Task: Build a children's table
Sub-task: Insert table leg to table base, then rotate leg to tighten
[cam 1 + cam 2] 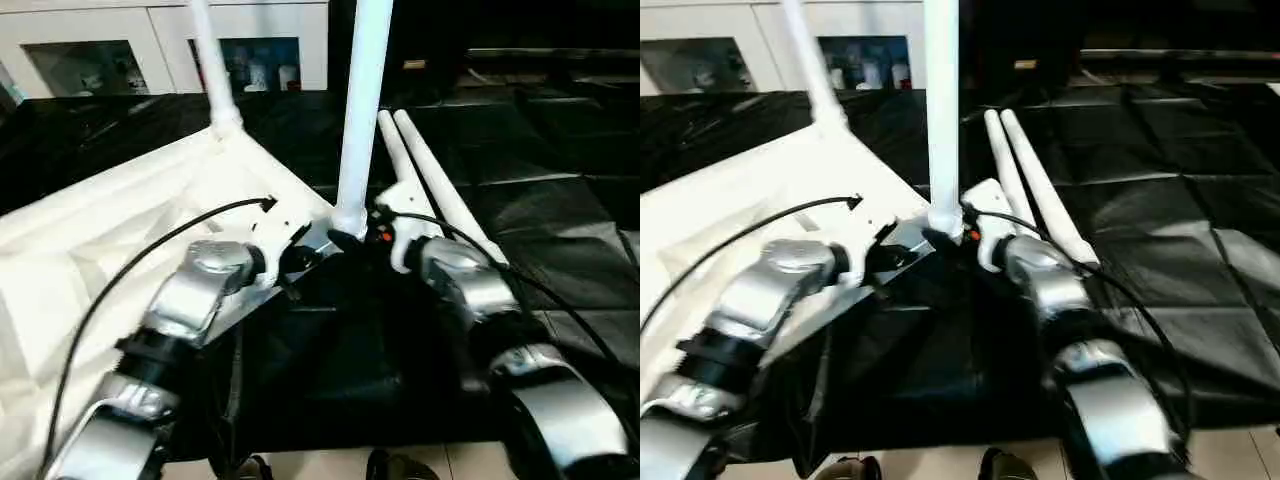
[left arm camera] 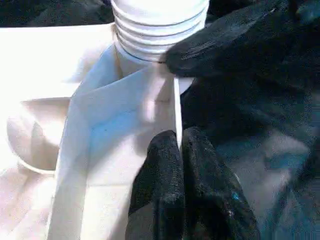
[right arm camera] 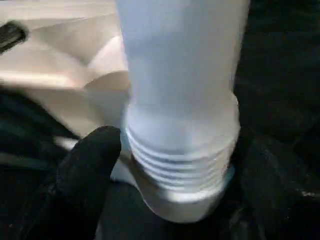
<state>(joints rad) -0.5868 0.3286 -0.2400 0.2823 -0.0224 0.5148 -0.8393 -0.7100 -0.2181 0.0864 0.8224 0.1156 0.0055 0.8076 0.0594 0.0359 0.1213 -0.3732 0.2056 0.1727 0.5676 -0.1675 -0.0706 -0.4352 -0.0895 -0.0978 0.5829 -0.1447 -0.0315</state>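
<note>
Upturned table top (image 1: 120, 220), two legs (image 1: 362, 110) seemingly socketed, two loose (image 1: 440, 185); left gripper (image 2: 180, 165) closed on its rim, right gripper (image 3: 170, 200) spread around a leg.

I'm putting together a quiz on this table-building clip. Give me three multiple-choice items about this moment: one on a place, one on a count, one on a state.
1. Where do the loose legs lie?
A. On the black sheet, to the right of the tabletop
B. On the white cabinet
C. Across the tabletop

2. How many legs stand upright in the tabletop?
A. None
B. Two
C. Four

3. How is the left gripper?
A. Wide open in the air
B. Holding a loose leg
C. Shut on the tabletop's edge

Answers: 1 A, both rest on the black sheet. 2 B, the near leg and the far leg. 3 C, its fingers pinch the thin rim.
</note>
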